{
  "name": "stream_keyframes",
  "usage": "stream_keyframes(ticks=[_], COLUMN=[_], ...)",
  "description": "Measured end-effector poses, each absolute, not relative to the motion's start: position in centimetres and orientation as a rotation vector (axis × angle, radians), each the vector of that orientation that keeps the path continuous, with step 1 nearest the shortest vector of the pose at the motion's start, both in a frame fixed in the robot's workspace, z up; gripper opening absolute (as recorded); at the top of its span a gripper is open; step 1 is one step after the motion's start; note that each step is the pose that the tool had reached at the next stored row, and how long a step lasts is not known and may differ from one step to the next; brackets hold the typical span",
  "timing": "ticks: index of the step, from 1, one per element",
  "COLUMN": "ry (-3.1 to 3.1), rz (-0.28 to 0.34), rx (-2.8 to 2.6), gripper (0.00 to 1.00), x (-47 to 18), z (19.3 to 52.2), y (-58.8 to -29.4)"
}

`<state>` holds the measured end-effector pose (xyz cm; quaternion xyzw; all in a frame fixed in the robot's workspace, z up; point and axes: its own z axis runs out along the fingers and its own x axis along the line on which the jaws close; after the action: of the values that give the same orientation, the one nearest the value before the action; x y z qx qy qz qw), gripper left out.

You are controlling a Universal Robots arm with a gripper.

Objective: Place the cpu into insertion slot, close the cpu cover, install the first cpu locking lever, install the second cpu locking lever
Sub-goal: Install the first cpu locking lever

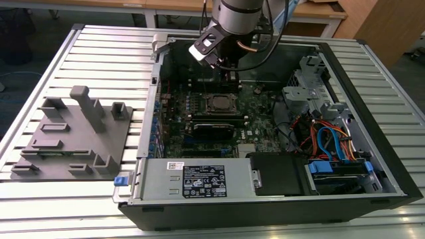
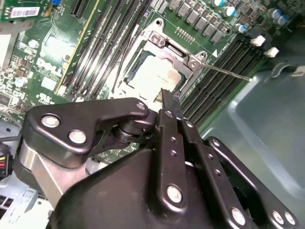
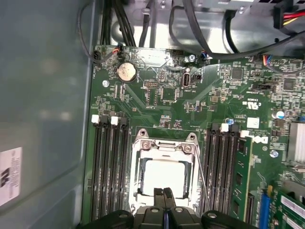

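Note:
The cpu (image 3: 164,176) lies in the insertion slot (image 3: 135,191), its pale metal top showing in both wrist views (image 2: 155,76). The silver cpu cover (image 3: 164,144) lies down around it as a frame (image 2: 174,52). A thin wire locking lever (image 2: 224,71) sticks out from one socket corner, clear of the board; in the first wrist view it runs along the socket's side (image 3: 202,169). A second thin lever (image 2: 121,57) runs along the opposite side. My gripper (image 3: 165,193) hangs just above the socket's near edge, shut with nothing between its fingers (image 2: 169,102). In the exterior view the cpu (image 1: 219,103) sits below the arm.
The open computer case (image 1: 371,164) lies on a slatted table. Black memory slots (image 3: 108,167) flank the socket on both sides (image 3: 221,162). Cables (image 1: 329,142) and a drive cage fill the exterior view's right. A grey fixture block (image 1: 76,134) stands at its left.

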<state>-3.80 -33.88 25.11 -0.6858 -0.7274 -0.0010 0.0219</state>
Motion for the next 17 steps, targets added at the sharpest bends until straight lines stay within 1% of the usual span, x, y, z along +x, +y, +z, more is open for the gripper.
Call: stream_keyframes(ticks=[5, 17], ry=[-2.254, -2.327], rz=[-0.003, -0.002], rx=[-2.125, -2.043], gripper=[0.10, 0.10], x=[-3.80, -3.80], z=[25.97, 25.94], y=[-33.88, -33.88])
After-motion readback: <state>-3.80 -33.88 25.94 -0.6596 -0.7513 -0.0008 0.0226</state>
